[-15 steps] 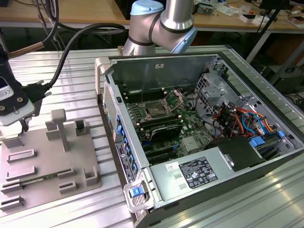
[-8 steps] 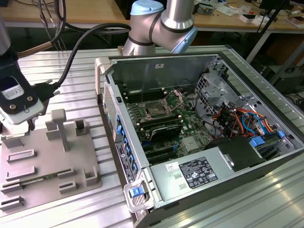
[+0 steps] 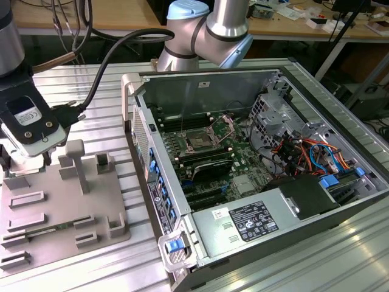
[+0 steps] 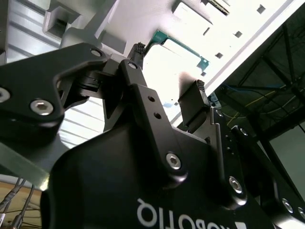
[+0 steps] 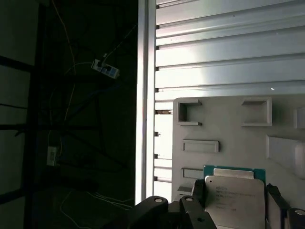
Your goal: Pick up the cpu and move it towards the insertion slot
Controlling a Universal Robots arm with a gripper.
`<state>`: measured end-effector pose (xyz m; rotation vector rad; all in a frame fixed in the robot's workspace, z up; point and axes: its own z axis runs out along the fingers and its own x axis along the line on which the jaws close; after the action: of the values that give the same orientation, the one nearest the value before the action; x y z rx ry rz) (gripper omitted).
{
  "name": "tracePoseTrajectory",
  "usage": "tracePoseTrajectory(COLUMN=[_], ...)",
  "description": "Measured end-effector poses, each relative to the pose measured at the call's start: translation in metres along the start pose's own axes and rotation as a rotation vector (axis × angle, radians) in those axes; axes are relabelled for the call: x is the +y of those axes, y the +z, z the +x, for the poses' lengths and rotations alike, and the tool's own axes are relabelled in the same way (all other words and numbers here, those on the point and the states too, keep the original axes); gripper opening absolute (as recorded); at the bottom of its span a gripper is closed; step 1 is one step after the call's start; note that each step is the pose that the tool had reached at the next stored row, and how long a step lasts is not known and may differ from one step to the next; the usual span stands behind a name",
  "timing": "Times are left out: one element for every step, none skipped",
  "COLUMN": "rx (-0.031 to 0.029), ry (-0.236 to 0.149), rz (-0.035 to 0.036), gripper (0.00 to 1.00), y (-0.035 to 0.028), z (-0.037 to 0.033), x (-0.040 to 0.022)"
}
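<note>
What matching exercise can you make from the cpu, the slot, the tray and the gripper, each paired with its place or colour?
Things:
1. cpu
2. slot
3. tray
4. gripper

Places or colours:
A. grey, on the table, at the exterior view's left of the case
B. silver top, green edge
C. at the cpu, over the tray
D. on the board inside the case

Pairs: 1B, 2D, 3A, 4C

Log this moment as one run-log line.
phase: pick | gripper over cpu | cpu at grey tray | insertion slot apart, inside computer case | cpu not yet at slot
</note>
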<state>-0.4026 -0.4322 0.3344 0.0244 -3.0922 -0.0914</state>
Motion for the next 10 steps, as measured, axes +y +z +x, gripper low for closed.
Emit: tracePoseTrajectory(rx=[0.0000, 0.0000, 0.0000, 0.0000, 0.0000, 0.0001, -0.0001, 0.0000, 0.0000, -0.0001], ry=[0.000, 0.000, 0.000, 0.000, 0.000, 0.000, 0.000, 0.000, 0.000, 0.000], rz=[0.0000, -0.0001, 0.0000, -0.0001, 0.0000, 0.0000, -0.0001, 0.0000, 0.0000, -0.0001], gripper=[0.55, 0.55, 0.55, 0.55, 0.55, 0.55, 0.55, 0.55, 0.55, 0.55], y=[-0.0019, -0.0031, -0.0045, -0.0059, -0.0078, -0.0096, -0.0114, -0.0156, -0.0185, -0.0209], z=[0.0001, 0.0001, 0.0002, 0.0003, 0.0003, 0.0004, 0.0005, 0.0006, 0.0007, 0.0008], x=[0.0001, 0.0002, 0.0003, 0.0004, 0.0005, 0.0006, 0.0007, 0.0009, 0.0011, 0.0012])
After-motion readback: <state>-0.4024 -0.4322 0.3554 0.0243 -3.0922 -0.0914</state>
